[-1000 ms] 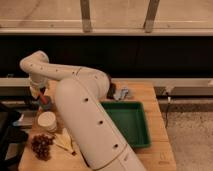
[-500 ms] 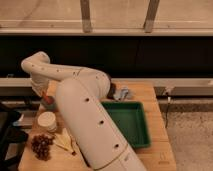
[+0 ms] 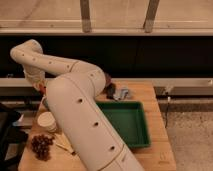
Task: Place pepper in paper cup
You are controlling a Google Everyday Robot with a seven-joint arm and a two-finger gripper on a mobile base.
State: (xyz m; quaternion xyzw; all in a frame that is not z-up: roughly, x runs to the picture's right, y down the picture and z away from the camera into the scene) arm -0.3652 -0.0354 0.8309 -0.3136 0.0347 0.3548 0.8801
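Observation:
My gripper (image 3: 40,87) hangs at the far left of the wooden table (image 3: 150,97), at the end of the white arm that curves across the view. A small red-orange pepper (image 3: 42,89) shows at its tip, held above the table surface. The white paper cup (image 3: 47,121) stands on the table below and slightly right of the gripper, upright, with the arm's big link right beside it. Part of the gripper is hidden behind the arm.
A bunch of dark grapes (image 3: 41,145) lies in front of the cup, with pale yellow pieces (image 3: 62,144) next to it. A green tray (image 3: 127,122) sits mid-table. A dark object (image 3: 110,91) and a grey-blue item (image 3: 123,93) lie at the back. A black shape (image 3: 9,131) stands left of the table.
The gripper has risen and drawn back a little from the table with the pepper at its tip. The cup, grapes and tray have not moved.

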